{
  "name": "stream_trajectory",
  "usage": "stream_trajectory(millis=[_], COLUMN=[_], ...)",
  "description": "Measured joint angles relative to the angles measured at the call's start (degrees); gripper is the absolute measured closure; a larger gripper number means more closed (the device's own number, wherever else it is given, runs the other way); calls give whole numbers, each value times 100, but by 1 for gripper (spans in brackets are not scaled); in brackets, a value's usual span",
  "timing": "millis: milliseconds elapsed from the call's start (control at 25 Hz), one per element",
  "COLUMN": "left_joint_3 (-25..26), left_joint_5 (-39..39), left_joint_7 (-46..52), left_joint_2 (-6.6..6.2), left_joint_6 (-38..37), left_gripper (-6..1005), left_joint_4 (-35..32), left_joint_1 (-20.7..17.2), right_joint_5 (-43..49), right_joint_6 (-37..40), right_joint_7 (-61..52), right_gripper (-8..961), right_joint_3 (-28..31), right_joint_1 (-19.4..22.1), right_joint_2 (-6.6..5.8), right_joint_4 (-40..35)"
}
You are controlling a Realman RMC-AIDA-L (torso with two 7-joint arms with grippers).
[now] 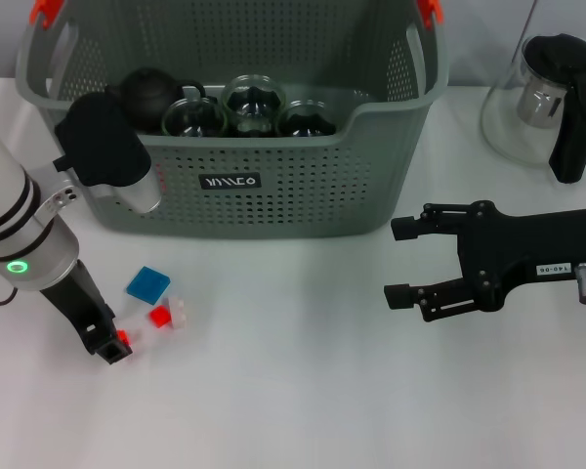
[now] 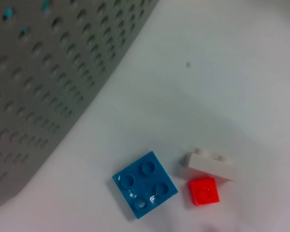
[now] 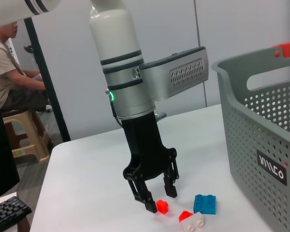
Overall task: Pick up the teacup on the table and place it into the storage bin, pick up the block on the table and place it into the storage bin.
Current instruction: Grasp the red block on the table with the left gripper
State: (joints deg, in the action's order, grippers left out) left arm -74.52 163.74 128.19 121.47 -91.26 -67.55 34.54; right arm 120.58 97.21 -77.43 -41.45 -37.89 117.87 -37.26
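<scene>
My left gripper stands on the white table, fingers apart, a small red plastic block seemingly touching one fingertip. The blue square block lies beside it, before the grey-green perforated storage bin. My right gripper hovers open, well apart.

Glossy plastic blue block; matt perforated plastic storage bin
</scene>
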Motion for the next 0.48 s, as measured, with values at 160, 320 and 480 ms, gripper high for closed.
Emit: stream_trajectory(millis=[160,320,480], left_joint_3=[-13,-27,-28], left_joint_5=[0,0,0], left_joint_7=[-1,-3,-4], left_joint_2=[-4,-17,-19], left_joint_6=[67,101,101], left_gripper=[483,483,485], left_joint_4=[77,214,225], left_joint_1=[19,61,71], right_joint_5=[0,0,0], right_joint_6=[0,1,1], right_joint_7=[1,1,-7], right_gripper=[10,11,11], right_joint_3=[1,6,6], right_joint_1=[-9,-9,-11], right_joint_2=[-1,0,0], right_joint_4=[0,0,0])
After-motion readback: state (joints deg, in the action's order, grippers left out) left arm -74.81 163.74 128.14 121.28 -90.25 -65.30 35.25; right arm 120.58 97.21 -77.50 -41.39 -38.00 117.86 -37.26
